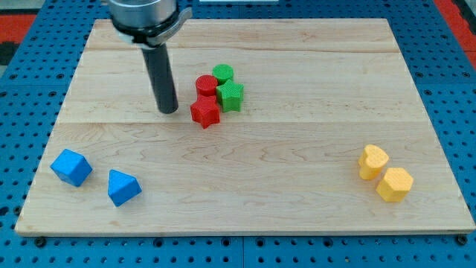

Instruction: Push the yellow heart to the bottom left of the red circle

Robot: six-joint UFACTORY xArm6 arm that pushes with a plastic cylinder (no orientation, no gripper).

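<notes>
My tip (169,110), a bare rod end holding nothing, rests on the board just to the view's left of the red star (204,113), with the red circle (205,85) close beyond it. The yellow heart (372,161) lies far to my tip's right and lower in the view, touching the yellow hexagon (394,184). In my judgement the step is best done by circling to the heart's far right side, then pushing leftward in a steady line, steering clear of the hexagon and star. The heart is small, bright yellow, lobed, with ribbed sides.
</notes>
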